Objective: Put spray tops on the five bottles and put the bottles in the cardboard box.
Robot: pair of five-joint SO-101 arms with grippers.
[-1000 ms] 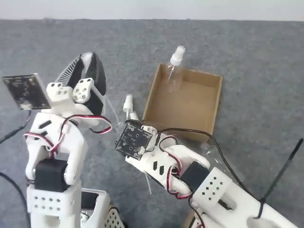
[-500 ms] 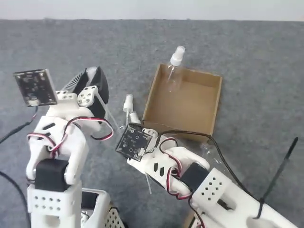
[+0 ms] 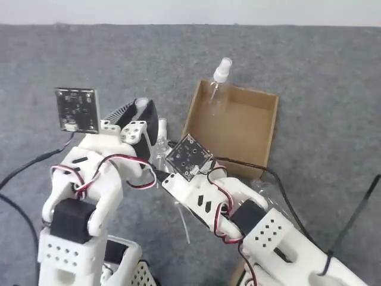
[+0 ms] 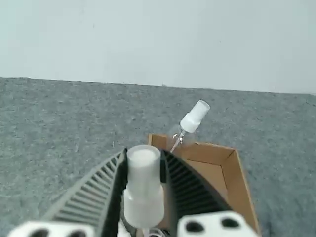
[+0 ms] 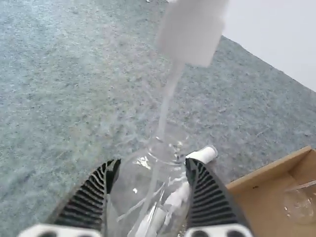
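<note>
My left gripper [image 3: 141,114] [image 4: 143,185] is shut on a white spray top [image 4: 143,170], held upright. In the right wrist view that spray top [image 5: 193,25] hangs above a clear bottle [image 5: 154,190], and its thin tube [image 5: 167,101] runs down to the bottle's neck. My right gripper [image 5: 154,197] is shut on that bottle, one finger on each side. From above, the bottle [image 3: 159,152] stands between the two arms, just left of the cardboard box [image 3: 262,98]. Another bottle with its spray top [image 3: 222,70] [image 4: 194,117] stands in the box's far left corner.
Another white spray top [image 3: 161,126] [image 5: 204,153] sits on the grey carpet just beyond the held bottle. Clear bottles lie by the box's near side. Cables trail from both arms. Open carpet stretches to the far left and right.
My left arm has swung right and nearer with the spray top, bringing it over the bottle. The right wrist has shifted slightly right and away.
</note>
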